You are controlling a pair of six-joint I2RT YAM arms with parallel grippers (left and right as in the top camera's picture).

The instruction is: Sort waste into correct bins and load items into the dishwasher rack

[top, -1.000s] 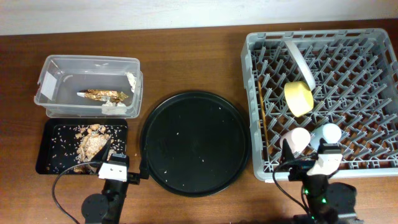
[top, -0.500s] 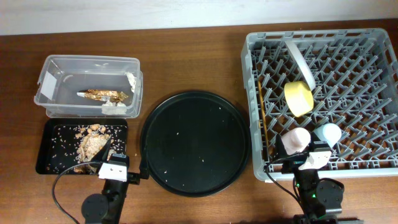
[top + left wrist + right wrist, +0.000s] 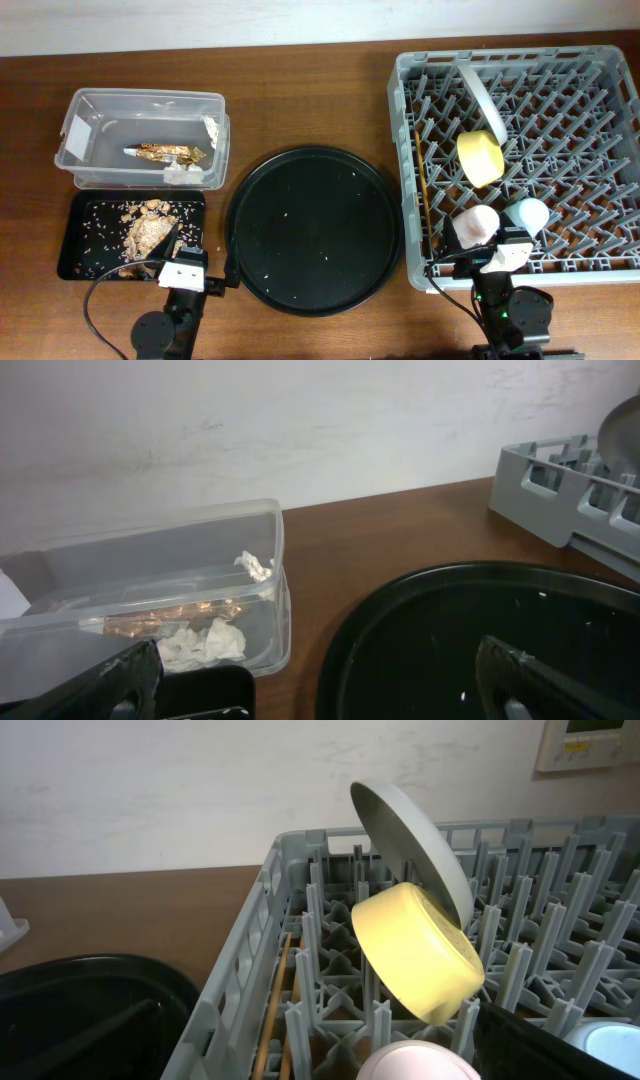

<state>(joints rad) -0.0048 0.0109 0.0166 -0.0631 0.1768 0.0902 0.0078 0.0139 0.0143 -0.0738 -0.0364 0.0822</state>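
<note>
The dishwasher rack (image 3: 600,60) holds the upright plate (image 3: 483,95), the yellow bowl (image 3: 481,158), the pink cup (image 3: 474,224), the blue cup (image 3: 527,212) and the chopsticks (image 3: 427,205). The clear tub (image 3: 140,98) holds the foil wrapper (image 3: 165,152) and white paper (image 3: 182,172). The black rectangular tray (image 3: 70,235) holds food scraps (image 3: 148,232). My left gripper (image 3: 200,255) is open and empty, between that tray and the round tray. My right gripper (image 3: 490,250) is open and empty at the rack's front edge, with its fingers either side of the pink cup (image 3: 415,1065).
A large round black tray (image 3: 315,230) with a few crumbs lies between the bins and the rack. A white wall runs along the table's far edge. The rack's near wall (image 3: 250,950) lies beneath my right gripper.
My right gripper has shifted slightly left and down at the rack's front edge. Both cups stay in the rack. The left arm has not moved.
</note>
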